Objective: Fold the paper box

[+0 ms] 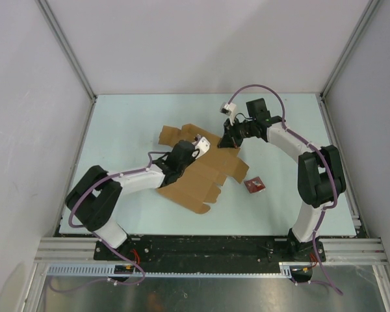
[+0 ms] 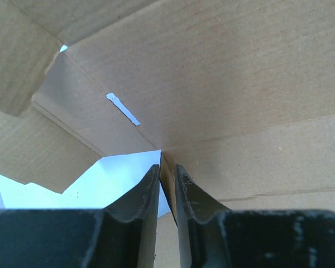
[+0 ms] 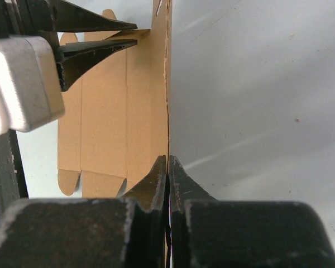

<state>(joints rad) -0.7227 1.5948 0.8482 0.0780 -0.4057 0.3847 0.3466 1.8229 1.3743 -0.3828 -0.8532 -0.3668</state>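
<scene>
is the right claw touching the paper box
Touching. The right wrist view shows the right claw shut on the paper box, with the thin edge of the cardboard pinched between its two fingers.

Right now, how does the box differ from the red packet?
The box is plain brown; the packet is red. The box is a large die-cut sheet with tabs, partly raised; the packet is a small square lying flat. The right gripper pinches the box's edge; nothing touches the packet. Both rest on the table.
</scene>
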